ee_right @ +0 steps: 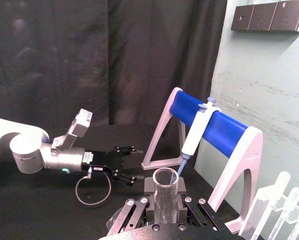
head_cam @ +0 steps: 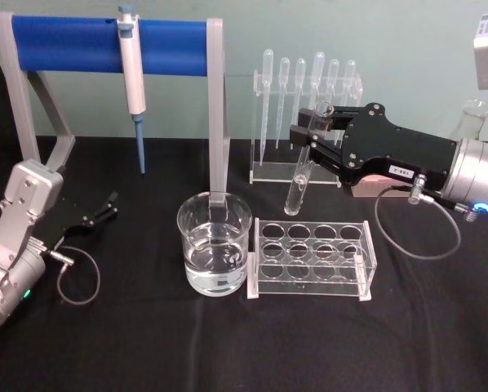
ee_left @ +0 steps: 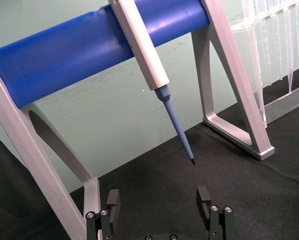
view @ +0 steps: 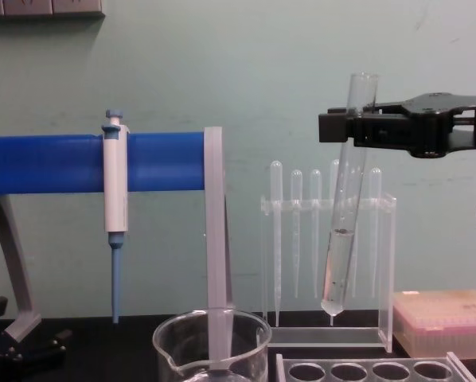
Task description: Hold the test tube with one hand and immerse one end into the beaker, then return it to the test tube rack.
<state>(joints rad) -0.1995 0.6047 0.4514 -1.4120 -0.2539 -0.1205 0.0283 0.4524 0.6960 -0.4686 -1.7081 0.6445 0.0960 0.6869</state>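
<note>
Glass test tube (head_cam: 296, 193) sits partly hidden in clenched right tool (head_cam: 308, 129); left tool (head_cam: 107, 207) released.

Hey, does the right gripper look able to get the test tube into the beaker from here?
Probably yes: the right gripper holds the test tube raised behind the test tube rack, the beaker stands open-mouthed to its left, and nothing stands between them.

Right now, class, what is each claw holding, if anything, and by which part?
The right claw grips the test tube near its open top, just below the rim. The left claw is open and holds nothing.
</note>
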